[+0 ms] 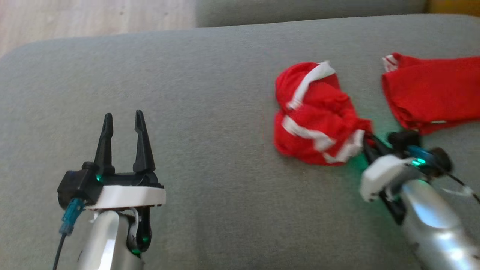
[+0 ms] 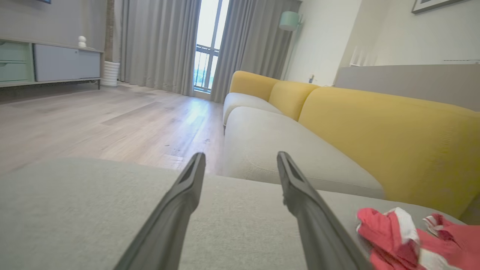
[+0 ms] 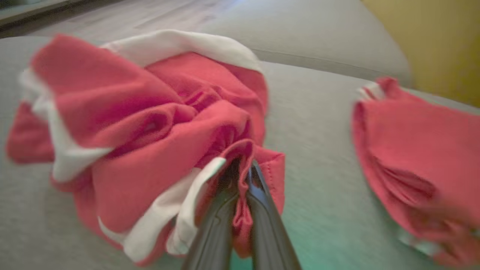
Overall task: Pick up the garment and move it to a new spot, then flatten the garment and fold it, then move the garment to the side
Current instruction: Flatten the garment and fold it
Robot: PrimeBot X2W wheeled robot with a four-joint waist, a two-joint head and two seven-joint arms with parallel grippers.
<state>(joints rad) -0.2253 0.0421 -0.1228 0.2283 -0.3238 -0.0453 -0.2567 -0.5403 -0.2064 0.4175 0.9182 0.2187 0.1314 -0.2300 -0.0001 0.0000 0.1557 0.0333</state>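
Pinching the near right corner of the crumpled red garment (image 1: 313, 112), the right gripper (image 3: 242, 170) is nearest; the bundle lies up and left of it on the grey cushion (image 1: 210, 93). The left gripper (image 1: 123, 118), fingers spread, rests well apart to the left.

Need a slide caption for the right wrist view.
Right gripper pinches a fold of the crumpled red garment on the grey sofa.

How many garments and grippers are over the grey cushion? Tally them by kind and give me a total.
Red garments: 2, the crumpled garment and the flatter garment.
Grippers: 2, the left gripper, open, and the right gripper, shut on the crumpled garment.
Total: 4.
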